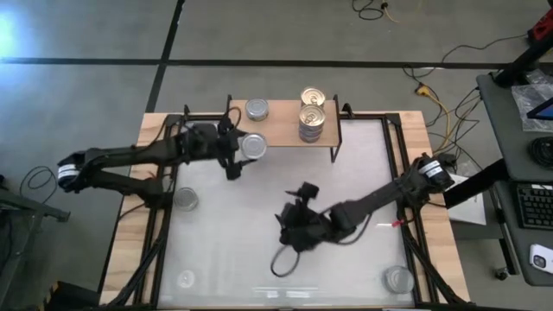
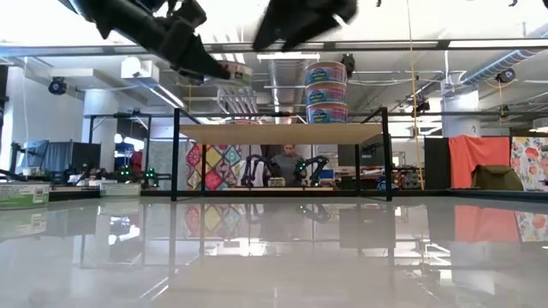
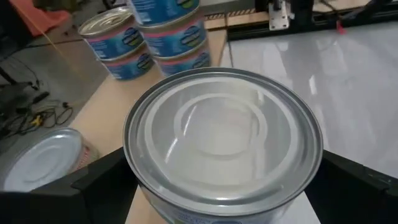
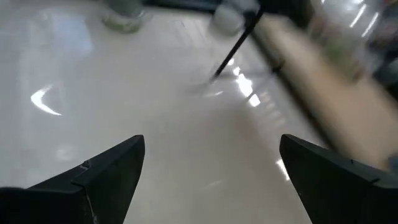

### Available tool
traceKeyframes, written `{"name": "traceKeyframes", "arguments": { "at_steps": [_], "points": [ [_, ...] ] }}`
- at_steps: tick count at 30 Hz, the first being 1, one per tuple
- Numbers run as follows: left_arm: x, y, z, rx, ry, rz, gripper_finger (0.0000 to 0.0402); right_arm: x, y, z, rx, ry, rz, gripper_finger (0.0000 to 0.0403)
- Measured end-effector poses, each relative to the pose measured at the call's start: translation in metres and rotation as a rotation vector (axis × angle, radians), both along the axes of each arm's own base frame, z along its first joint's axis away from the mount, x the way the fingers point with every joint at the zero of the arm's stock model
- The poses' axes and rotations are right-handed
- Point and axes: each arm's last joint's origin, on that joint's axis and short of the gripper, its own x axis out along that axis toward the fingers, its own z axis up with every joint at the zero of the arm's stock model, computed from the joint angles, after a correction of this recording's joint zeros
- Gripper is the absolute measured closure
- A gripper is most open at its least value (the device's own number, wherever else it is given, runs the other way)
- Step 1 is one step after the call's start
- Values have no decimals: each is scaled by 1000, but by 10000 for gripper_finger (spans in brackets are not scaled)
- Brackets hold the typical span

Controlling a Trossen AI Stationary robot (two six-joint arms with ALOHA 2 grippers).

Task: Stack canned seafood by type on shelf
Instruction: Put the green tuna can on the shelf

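A grey concrete floor crossed by dark lines fills the top of the high view, with yellow and red cables trailing toward a dark side desk at the right edge that carries a keyboard (image 1: 534, 206). In the lower middle sits the bench (image 1: 130, 226), a glossy white surface framed in light wood and black rails.

At the bench's upper edge stands the shelf (image 1: 281, 128), a light wood plank on thin black legs. On the right part of its plank rises a stack of gold-topped tins (image 1: 312, 114); in the low view this stack (image 2: 326, 91) shows three tins high with blue and pink labels. A single silver-topped tin (image 1: 257, 109) stands on the plank's upper left.

The left gripper (image 1: 244, 149) hangs at the shelf's lower left edge, its fingers (image 3: 99, 183) spread wide and pinching a silver-topped tin (image 3: 224, 140) from both sides. The right gripper (image 1: 295, 201) is over the bare middle of the bench, fingers (image 4: 109, 171) wide apart with nothing between them.

More tins lie loose on the white surface: one at left (image 1: 186, 199), one at the lower right corner (image 1: 398, 278).

The low view looks under the shelf into a workshop with ceiling ducts, a colourful patterned hanging (image 2: 224, 162), an orange cloth (image 2: 479, 152) at right, and a person seated far back.
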Motion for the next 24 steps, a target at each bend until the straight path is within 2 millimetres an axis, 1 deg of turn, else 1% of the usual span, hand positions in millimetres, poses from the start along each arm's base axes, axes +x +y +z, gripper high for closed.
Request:
{"name": "traceKeyframes", "arguments": {
  "at_steps": [3, 5, 8, 11, 14, 16, 18, 21, 24],
  "points": [
    [0, 20, 2, 22, 16, 51, 34, 16, -22, 25, -135, 10, 20, 37],
    [0, 33, 2, 14, 14, 80, 34, 27, -43, 42, -248, 17, 23, 37],
    [3, 49, -11, -28, 52, 83, 34, 44, -80, 64, -367, 7, 42, 37],
    [2, 64, -24, -50, 89, 127, 34, 55, -119, 82, -389, -50, 104, 39],
    [3, 74, -31, -65, 102, 171, 34, 58, -157, 94, -337, -113, 135, 53],
    [4, 77, -35, -84, 104, 179, 34, 58, -179, 99, -285, -156, 143, 72],
    [5, 79, -36, -96, 91, 185, 34, 58, -198, 101, -225, -182, 158, 100],
    [6, 82, -37, -123, 82, 212, 34, 56, -219, 101, -159, -187, 150, 150],
    [8, 83, -32, -152, 70, 221, 34, 53, -238, 107, -119, -142, 103, 205]
  ]
}}
